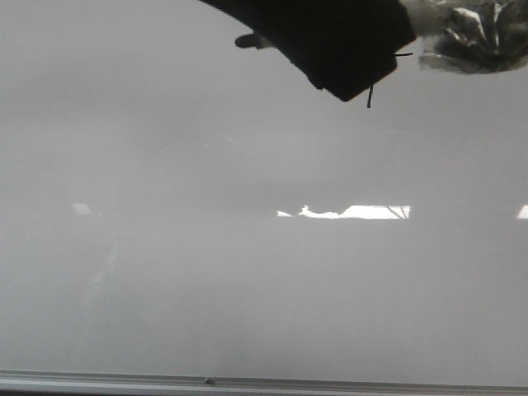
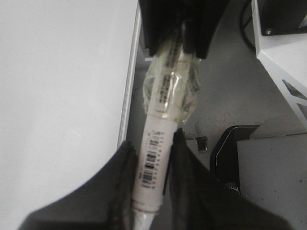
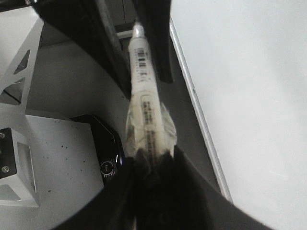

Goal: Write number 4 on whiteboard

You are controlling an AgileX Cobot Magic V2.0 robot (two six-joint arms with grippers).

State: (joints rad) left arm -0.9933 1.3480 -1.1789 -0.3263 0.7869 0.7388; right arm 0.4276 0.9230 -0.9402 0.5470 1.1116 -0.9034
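Note:
The whiteboard (image 1: 247, 289) fills the front view, with a silver frame edge (image 1: 247, 382) along the bottom. Of the number 4 (image 1: 369, 97) only a thin black stroke end and a crossbar tip show beside a dark gripper finger (image 1: 330, 41); the rest is hidden. A white marker (image 2: 153, 158) with a barcode is held by both grippers beside the board's edge. My left gripper (image 2: 154, 143) is shut on the barcode end. My right gripper (image 3: 153, 155) is shut on the tape-wrapped end (image 3: 146, 124). The tape wrap also shows in the front view (image 1: 470, 33).
The whiteboard's edge runs beside the marker in both wrist views (image 2: 127, 96) (image 3: 196, 105). A black device with a small lens (image 3: 108, 160) (image 2: 230, 158) and a white metal housing (image 2: 283, 43) (image 3: 19, 143) sit on the grey surface off the board.

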